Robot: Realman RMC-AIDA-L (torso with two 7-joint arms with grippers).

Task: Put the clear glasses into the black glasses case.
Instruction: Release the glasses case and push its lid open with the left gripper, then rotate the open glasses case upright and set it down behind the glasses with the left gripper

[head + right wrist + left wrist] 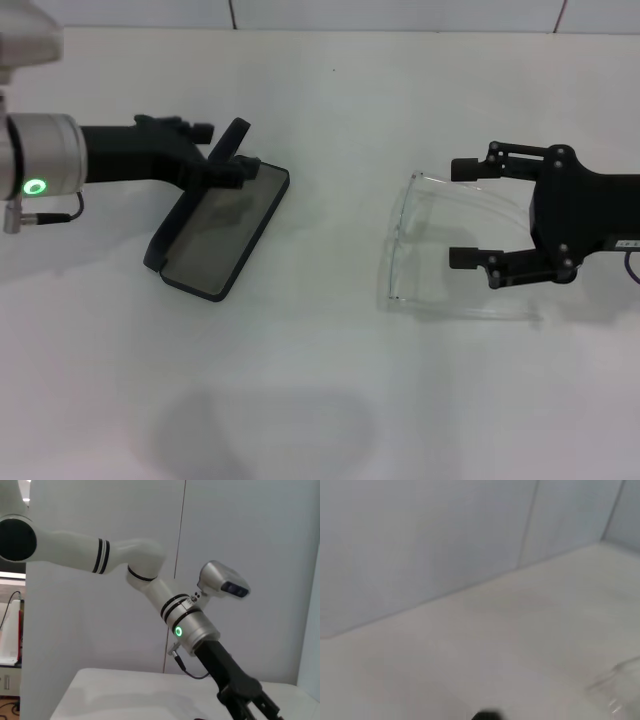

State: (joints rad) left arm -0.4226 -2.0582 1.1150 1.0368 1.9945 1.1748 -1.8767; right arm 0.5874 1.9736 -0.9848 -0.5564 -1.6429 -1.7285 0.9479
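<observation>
The black glasses case (225, 238) lies open at the left of the white table, grey lining up, with its lid standing on edge along the case's left side. My left gripper (228, 152) is at the far end of that lid, a finger on each side, open. The clear glasses (400, 240) lie at centre right, lenses toward the case and thin arms pointing right. My right gripper (455, 213) hovers open over those arms, one fingertip near the far arm and one between the arms. The left wrist view catches a corner of the clear glasses (616, 687).
The white table (320, 400) ends at a pale wall at the back (320, 12). Bare table separates the case from the glasses. The right wrist view shows my left arm (192, 630) reaching down to the table.
</observation>
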